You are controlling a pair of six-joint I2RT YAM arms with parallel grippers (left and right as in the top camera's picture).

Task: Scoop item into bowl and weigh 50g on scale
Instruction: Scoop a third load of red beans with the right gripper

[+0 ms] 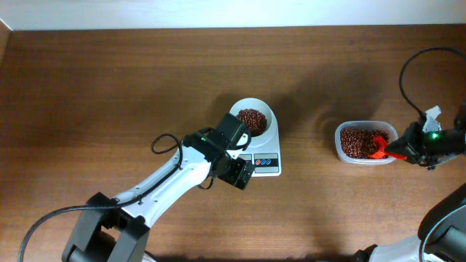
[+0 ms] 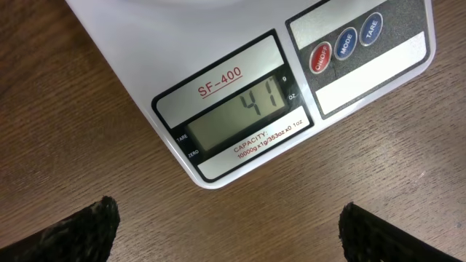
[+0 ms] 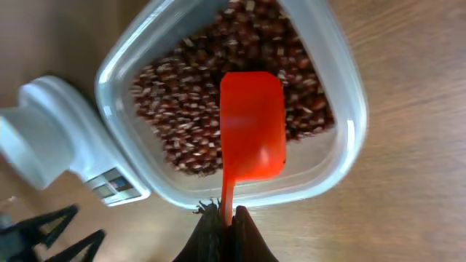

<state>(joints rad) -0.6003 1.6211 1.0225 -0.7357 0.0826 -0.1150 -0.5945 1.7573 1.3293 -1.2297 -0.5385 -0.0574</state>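
- Overhead view: the white bowl [image 1: 266,110] sits on the scale [image 1: 266,164] in the middle of the table [image 1: 109,87]. A heap of beans [image 1: 252,119] lies in the bowl.
- More beans fill a clear tub [image 3: 342,109], well apart from the scale.
- The left claw [image 2: 229,236] is wide open and holds nothing. It hangs just in front of the scale, where the screen [image 2: 233,120] reads 47.
- The right claw [image 3: 227,222] is pinched tight on the thin handle of a red scoop [image 3: 251,127]. The scoop is over the beans in the tub, and no beans show on it.
- The beans look tiny, hard and light. I think they roll and bounce, so a claw cannot pinch them. The scoop has to carry them and stay flat.
- The handle looks thin and smooth, so it may twist. A tight hold near its end seems best.
- I think only a few more beans are needed to reach 50, so a small scoop tipped slowly is safest.
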